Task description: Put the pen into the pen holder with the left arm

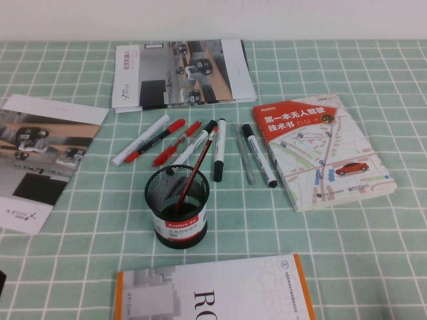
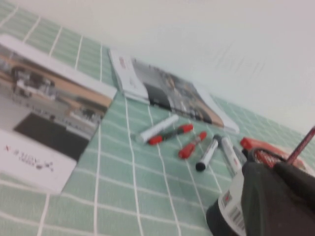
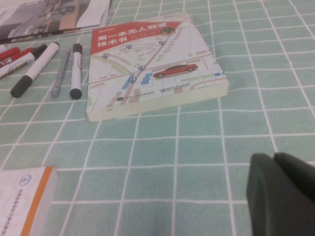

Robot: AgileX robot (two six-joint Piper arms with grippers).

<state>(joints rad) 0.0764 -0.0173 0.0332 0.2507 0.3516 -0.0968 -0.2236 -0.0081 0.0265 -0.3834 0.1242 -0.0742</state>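
The all-white pen (image 1: 141, 141) lies at the left end of a row of pens behind the pen holder (image 1: 177, 208). The holder is a black mesh cup with a red-banded white label, and a slim dark red pen (image 1: 193, 175) leans inside it. In the left wrist view the white pen (image 2: 158, 128) lies far ahead of my left gripper (image 2: 273, 167). That gripper is shut and empty, and the pen holder (image 2: 230, 202) shows partly behind it. My right gripper (image 3: 274, 157) is shut and empty over bare cloth near the book (image 3: 147, 64).
Other pens lie beside the white one: a black pen with red ends (image 1: 155, 141), a red pen (image 1: 177, 143), black-capped white markers (image 1: 219, 151) and a grey pen (image 1: 244, 157). Brochures (image 1: 180, 70) (image 1: 40, 157), a map-cover book (image 1: 320, 150) and an orange-edged booklet (image 1: 213, 293) ring the holder.
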